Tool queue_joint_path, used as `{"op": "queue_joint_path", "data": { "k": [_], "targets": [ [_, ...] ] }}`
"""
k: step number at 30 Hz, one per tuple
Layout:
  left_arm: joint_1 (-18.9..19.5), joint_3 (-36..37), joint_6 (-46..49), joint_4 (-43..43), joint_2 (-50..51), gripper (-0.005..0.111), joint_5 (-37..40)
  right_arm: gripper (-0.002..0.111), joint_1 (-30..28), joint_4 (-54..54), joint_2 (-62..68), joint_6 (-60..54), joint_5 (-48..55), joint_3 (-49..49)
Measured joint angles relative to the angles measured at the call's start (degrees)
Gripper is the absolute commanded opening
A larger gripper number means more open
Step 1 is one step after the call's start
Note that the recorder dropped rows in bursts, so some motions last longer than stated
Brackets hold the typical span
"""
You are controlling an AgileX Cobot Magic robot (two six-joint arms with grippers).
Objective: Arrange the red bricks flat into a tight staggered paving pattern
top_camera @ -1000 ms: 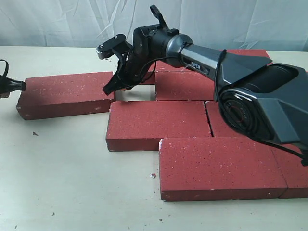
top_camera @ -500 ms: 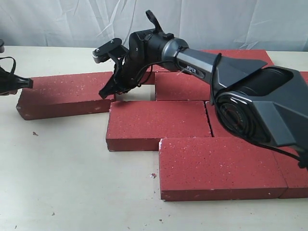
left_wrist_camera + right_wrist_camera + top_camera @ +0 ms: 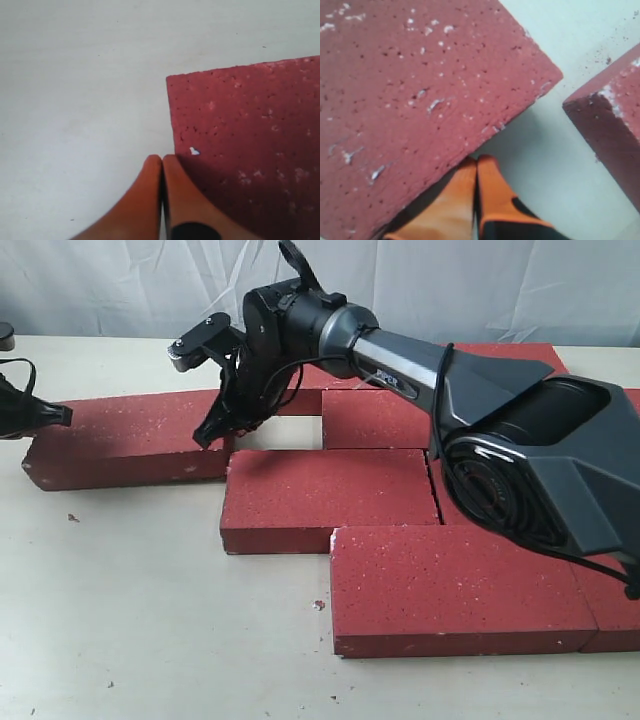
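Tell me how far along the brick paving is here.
Done: the paved bricks on the right lie flat, tight and staggered. In hand: the loose brick on the left lies apart from them, with the shut left gripper at its outer end and the shut right gripper at its inner end. Left: close the gap so it joins the pattern.

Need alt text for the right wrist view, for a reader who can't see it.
Two orange fingers, pressed shut together, sit at the edge of a speckled red brick lying flat on a pale table. Across a gap of bare table, the chipped corner of a second red brick shows.
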Motion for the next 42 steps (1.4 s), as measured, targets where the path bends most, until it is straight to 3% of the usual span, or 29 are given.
{"op": "queue_joint_path", "data": {
  "k": [6, 11, 16, 28, 30, 35, 42],
  "targets": [
    [0.00, 0.00, 5.88, -5.14, 0.00, 0.000, 0.97, -0.001, 0.12, -1.91, 0.00, 0.12, 4.78, -0.02],
    [0.00, 0.00, 20.04, -18.29, 0.00, 0.000, 1.79, -0.001, 0.12, -5.30, 0.00, 0.12, 5.51, -0.02],
    [0.11, 0.00, 25.99, -24.31, 0.00, 0.000, 1.70, -0.001, 0.12, -4.83, 0.00, 0.12, 7.02, -0.02],
    [0.11, 0.00, 26.98, -24.79, 0.00, 0.000, -0.03, -0.001, 0.12, -7.80, -4.25, 0.22, 8.03, -0.02],
    [0.11, 0.00, 26.98, -24.70, 0.00, 0.000, -0.03, -0.001, 0.12, -4.78, -5.82, -0.07, 7.92, -0.02],
    [0.99, 0.00, 26.98, -23.26, 0.00, 0.000, -0.81, -0.001, 1.16, 17.78, -5.88, -18.02, 12.79, -0.15],
    [2.75, 0.00, 26.98, -25.22, 0.00, 0.000, 0.52, -0.001, 2.18, 15.15, -1.29, -20.80, 10.87, -0.15]
  ]
}}
